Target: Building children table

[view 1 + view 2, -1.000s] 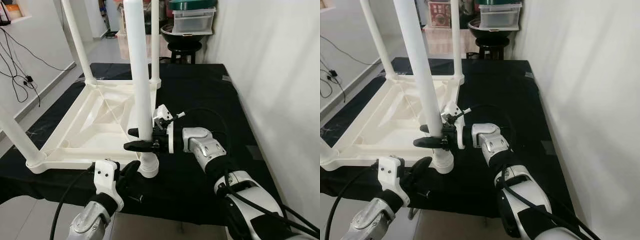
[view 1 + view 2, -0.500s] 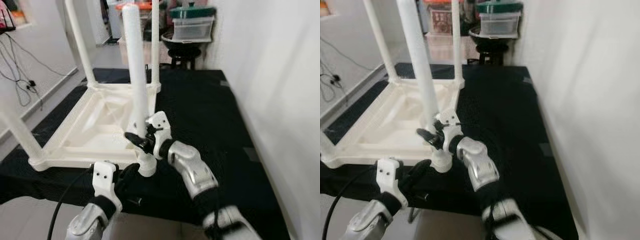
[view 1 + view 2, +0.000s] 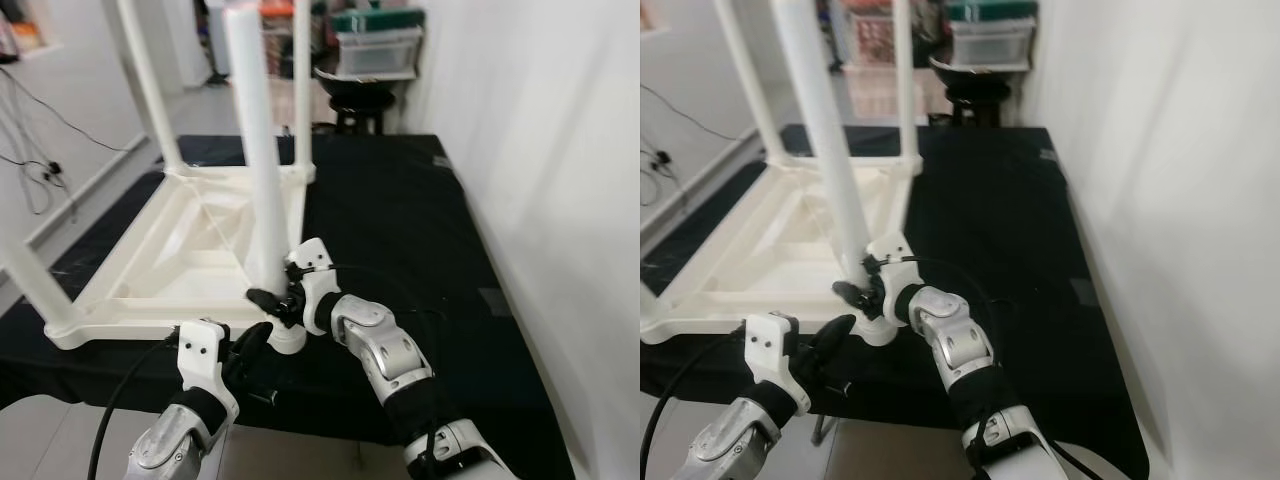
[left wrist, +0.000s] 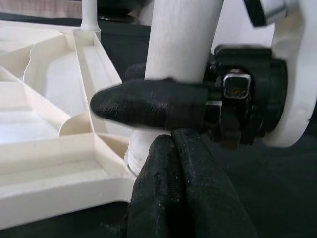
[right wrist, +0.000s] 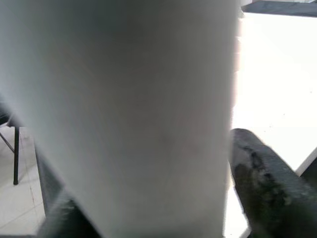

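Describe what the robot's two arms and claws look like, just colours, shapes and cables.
Both arms are silver metal with rounded, jointed segments. The right arm has black bands between segments and a thin black cable looping near its wrist. The left arm carries a white block-shaped mount with two small holes and a thick black cable. Each claw has two long black fingers with a rough, textured surface.

One white tabletop [image 3: 150, 262] is lying upside down on one black-covered bench [image 3: 400, 220], with four white legs [image 3: 255, 170] standing up from its corners. Two robot arms are reaching in, so two grippers: the right gripper [image 3: 268, 300] and the left gripper [image 3: 250, 345], two black fingers each. At the far end, one dark stool [image 3: 358, 100] is carrying one clear lidded box [image 3: 380, 48].
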Robot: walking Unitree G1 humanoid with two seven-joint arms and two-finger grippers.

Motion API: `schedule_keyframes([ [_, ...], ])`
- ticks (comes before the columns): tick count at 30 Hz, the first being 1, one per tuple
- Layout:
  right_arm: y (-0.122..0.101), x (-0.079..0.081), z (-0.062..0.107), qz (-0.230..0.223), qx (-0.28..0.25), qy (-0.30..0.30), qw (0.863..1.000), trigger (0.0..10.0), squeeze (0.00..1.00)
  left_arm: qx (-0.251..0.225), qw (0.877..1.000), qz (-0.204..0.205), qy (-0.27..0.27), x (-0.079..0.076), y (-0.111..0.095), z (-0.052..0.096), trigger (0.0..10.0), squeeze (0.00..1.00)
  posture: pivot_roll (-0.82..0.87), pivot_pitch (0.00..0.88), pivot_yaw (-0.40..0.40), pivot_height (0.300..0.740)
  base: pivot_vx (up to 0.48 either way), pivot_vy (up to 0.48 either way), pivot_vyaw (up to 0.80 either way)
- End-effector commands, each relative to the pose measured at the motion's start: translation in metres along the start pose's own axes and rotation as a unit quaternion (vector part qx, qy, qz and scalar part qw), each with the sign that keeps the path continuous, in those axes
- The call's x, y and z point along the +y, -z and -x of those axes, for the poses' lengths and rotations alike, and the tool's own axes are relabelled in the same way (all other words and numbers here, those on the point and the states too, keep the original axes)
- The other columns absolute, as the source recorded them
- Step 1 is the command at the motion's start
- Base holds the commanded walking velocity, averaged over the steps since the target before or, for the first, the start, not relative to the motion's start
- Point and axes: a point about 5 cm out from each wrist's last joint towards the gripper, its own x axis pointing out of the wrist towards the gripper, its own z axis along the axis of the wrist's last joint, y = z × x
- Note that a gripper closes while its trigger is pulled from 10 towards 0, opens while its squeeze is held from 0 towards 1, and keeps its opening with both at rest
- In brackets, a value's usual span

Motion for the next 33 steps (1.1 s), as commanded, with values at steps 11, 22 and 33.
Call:
schedule_keyframes([
  [11, -0.027, -0.029, 0.01, 0.041, -0.022, -0.233, 0.971, 9.8, 0.0, 0.032, 0.999, -0.023, 0.006, -0.005, 0.006, 0.012, 10.0, 0.0, 0.05, 0.0, 0.022, 0.74, 0.0, 0.0, 0.0],
  [22, -0.024, -0.048, 0.021, 0.052, -0.009, -0.212, 0.976, 0.0, 0.0, 0.036, 0.999, -0.038, 0.014, -0.016, 0.009, 0.024, 10.0, 0.0, 0.03, 0.0, 0.018, 0.74, 0.0, 0.0, 0.0],
  [33, 0.043, -0.039, 0.074, -0.028, 0.06, 0.183, 0.981, 0.0, 0.0, 0.038, 0.996, -0.079, -0.008, -0.017, 0.006, 0.035, 10.0, 0.0, -0.03, 0.024, 0.037, 0.74, 0.0, 0.0, 0.0],
])
